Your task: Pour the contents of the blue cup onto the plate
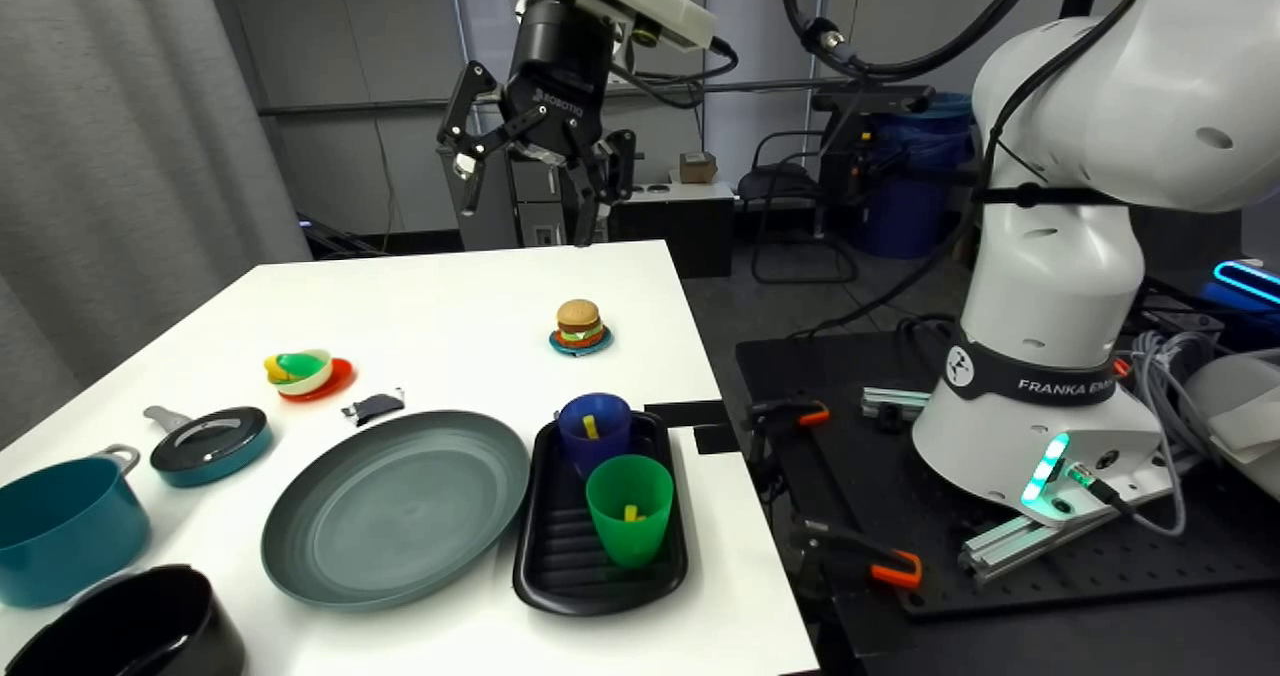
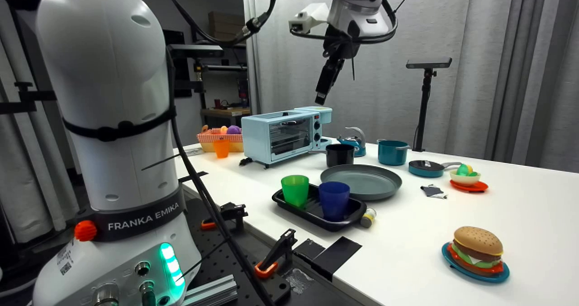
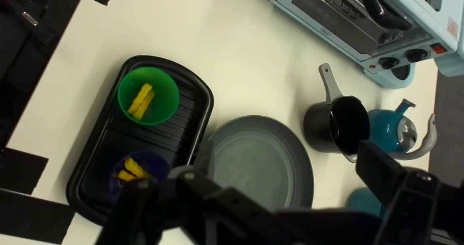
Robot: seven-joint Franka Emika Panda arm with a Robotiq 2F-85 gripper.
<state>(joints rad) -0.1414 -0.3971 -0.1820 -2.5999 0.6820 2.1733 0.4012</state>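
Note:
The blue cup [image 1: 600, 453] stands upright on a dark tray, and also shows in an exterior view [image 2: 334, 201]. In the wrist view the blue cup [image 3: 157, 165] is partly hidden by a gripper finger. Its contents, yellow stick pieces [image 3: 134, 168], lie inside it; one piece [image 1: 591, 426] shows in an exterior view. The grey-green plate [image 1: 395, 516] lies flat beside the tray with nothing on it; it also shows in the wrist view [image 3: 253, 165]. My gripper [image 1: 528, 214] is open and empty, high above the table, its fingers spread wide in the wrist view [image 3: 291, 161].
A green cup [image 1: 630, 531] with yellow pieces shares the dark tray [image 1: 580, 596] with the blue cup. A black pot [image 2: 340, 155], teal pot [image 1: 70, 531], lidded pan [image 1: 215, 446] and toaster oven [image 2: 280, 136] stand around the plate. A toy burger [image 2: 477, 249] sits farther off.

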